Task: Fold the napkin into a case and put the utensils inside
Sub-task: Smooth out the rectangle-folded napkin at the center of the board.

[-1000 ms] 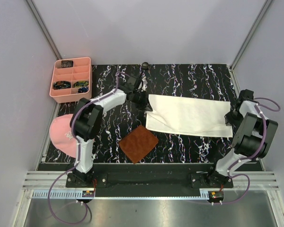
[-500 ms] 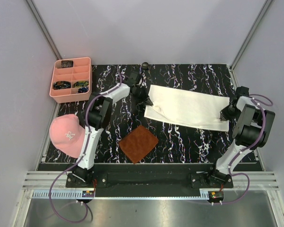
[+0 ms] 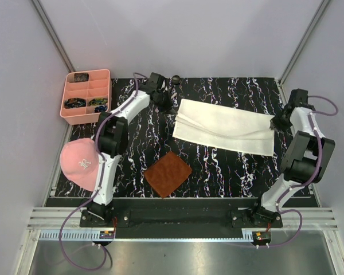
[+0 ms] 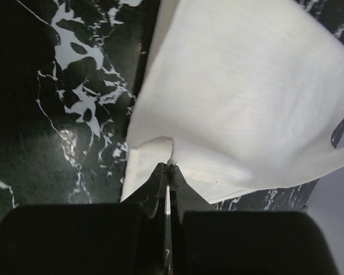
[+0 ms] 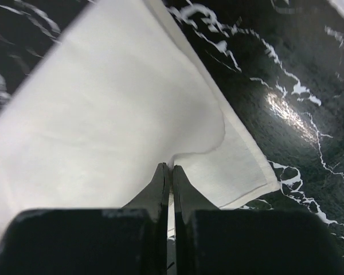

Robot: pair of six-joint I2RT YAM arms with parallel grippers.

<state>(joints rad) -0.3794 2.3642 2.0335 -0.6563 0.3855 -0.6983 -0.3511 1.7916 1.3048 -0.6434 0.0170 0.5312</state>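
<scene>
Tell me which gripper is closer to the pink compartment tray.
Left. The left gripper pinches one end of the napkin, a short way from the pink tray; the right gripper holds the opposite end, far across the table.

A pink compartment tray (image 3: 87, 118) is sitting at the far left corner of the black, white-veined table (image 3: 229, 166), partly overhanging its left edge. Small dark and coloured items (image 3: 74, 103) are lying in several of its compartments. A pink cap (image 3: 80, 163) is resting at the left edge, nearer than the tray and apart from it. A brown textured square mat (image 3: 168, 173) is lying corner-on near the front edge, left of centre.
</scene>
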